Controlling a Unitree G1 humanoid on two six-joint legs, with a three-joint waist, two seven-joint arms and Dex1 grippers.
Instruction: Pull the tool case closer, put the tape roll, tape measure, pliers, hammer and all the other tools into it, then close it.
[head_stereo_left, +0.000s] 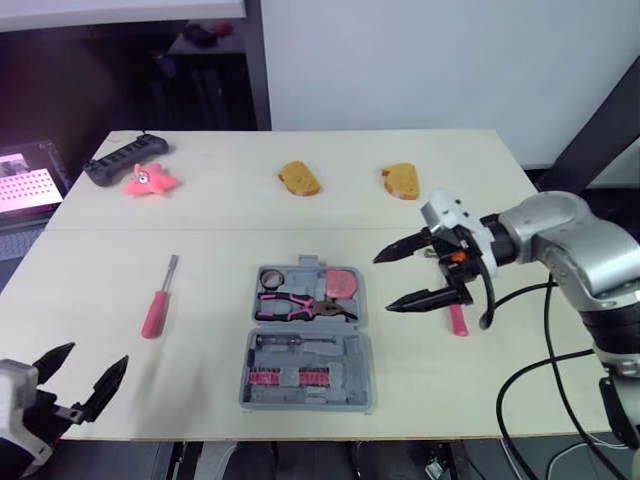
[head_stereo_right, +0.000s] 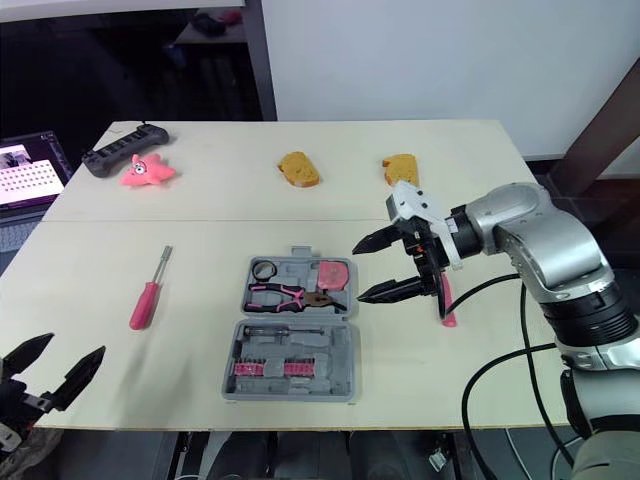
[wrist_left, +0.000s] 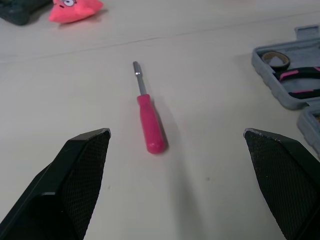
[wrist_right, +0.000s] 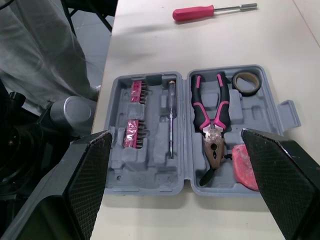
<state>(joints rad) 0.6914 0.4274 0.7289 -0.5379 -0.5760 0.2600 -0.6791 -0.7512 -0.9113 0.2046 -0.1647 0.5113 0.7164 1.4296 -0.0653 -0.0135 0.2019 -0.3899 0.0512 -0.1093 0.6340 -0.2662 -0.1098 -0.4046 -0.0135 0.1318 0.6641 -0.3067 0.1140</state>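
Note:
The grey tool case (head_stereo_left: 363, 345) lies open mid-table. Its far half holds the tape roll (head_stereo_left: 272, 277), the pink-handled pliers (head_stereo_left: 300, 306) and the pink tape measure (head_stereo_left: 343, 284). The near half holds pink bits (wrist_right: 136, 132) and a thin driver. A red screwdriver (head_stereo_left: 157, 305) lies on the table left of the case. My right gripper (head_stereo_left: 385, 283) hovers open just right of the case, nothing between its fingers. A pink-handled tool (head_stereo_left: 457, 320) lies under it, mostly hidden. My left gripper (head_stereo_left: 97, 358) is open at the table's near left edge, short of the screwdriver (wrist_left: 148, 122).
Two orange-brown bread-like pieces (head_stereo_left: 299, 178) (head_stereo_left: 401, 181) sit at the back of the table. A pink star toy (head_stereo_left: 150, 180) and a black controller (head_stereo_left: 125, 157) lie at the back left. A laptop (head_stereo_left: 25, 185) stands off the table's left side.

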